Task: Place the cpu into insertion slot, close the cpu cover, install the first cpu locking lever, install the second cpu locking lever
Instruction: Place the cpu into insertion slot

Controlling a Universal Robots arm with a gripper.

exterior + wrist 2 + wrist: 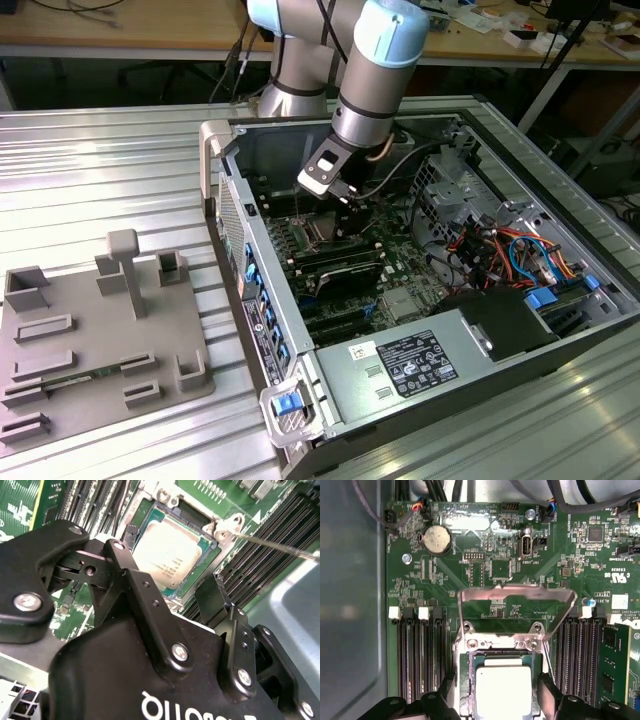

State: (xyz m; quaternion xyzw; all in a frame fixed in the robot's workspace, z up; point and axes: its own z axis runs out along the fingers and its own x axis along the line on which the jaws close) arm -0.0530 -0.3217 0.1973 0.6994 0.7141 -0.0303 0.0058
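Silver-grey cpu (502,690), silver cpu cover (517,594), green mobo (445,570), black mem slots (417,660)

Lab: robot arm (375,70); cluttered workbenches (120,30)

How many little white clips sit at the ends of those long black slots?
3 in the first wrist view: two clips on one side of the cpu, one on the other. The raised cover may hide more.

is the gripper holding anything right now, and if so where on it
Nothing is held. The open gripper straddles the cpu without touching it; the cpu lies in the socket.
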